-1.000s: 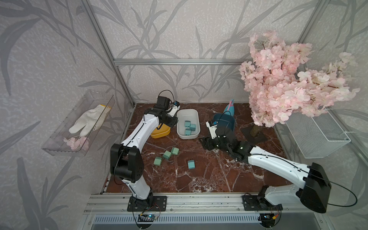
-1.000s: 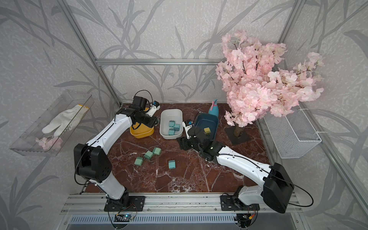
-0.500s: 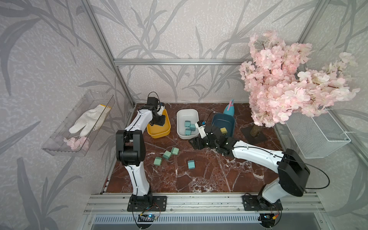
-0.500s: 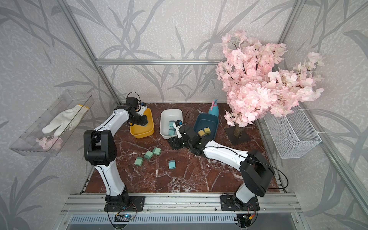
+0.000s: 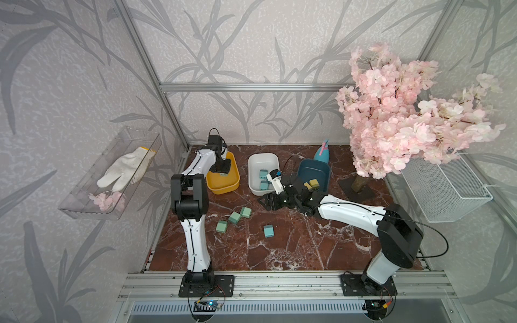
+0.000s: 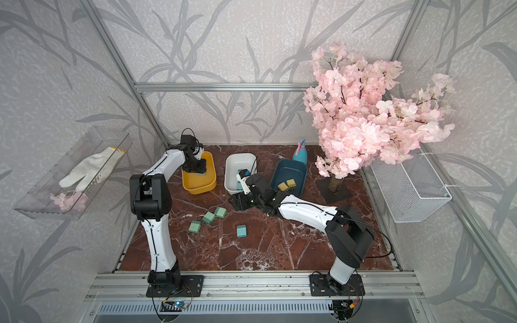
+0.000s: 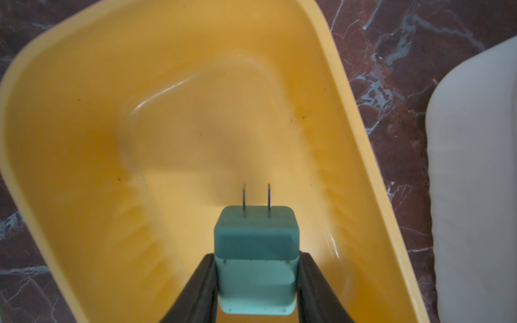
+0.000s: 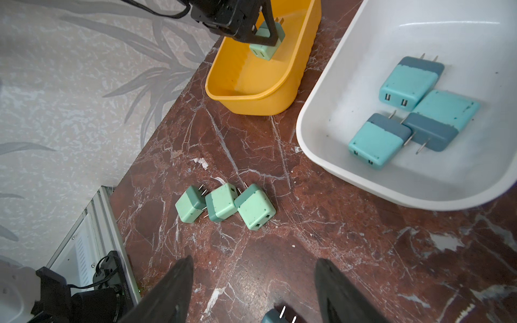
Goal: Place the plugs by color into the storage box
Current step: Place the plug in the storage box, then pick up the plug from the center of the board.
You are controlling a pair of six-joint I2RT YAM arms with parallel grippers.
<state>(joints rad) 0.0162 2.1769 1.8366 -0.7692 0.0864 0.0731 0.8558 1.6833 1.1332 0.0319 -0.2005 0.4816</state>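
Red-brown marble tabletop (image 5: 307,246) within leaf-patterned grey walls (image 5: 251,42): left fingers (image 7: 200,288) clamp a sage-green cube plug (image 7: 256,251) over the yellow plastic bin (image 7: 70,139) (right fingers (image 8: 167,293) spread, empty).

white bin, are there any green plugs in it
No, in the right wrist view the white bin holds only three light blue plugs.

Pink blossom tree (image 5: 405,117) on the marble surface (image 5: 279,246); spray bottle (image 5: 322,153) near its base, wire basket (image 5: 444,190) under its branches, white glove (image 5: 123,170) well apart from it.
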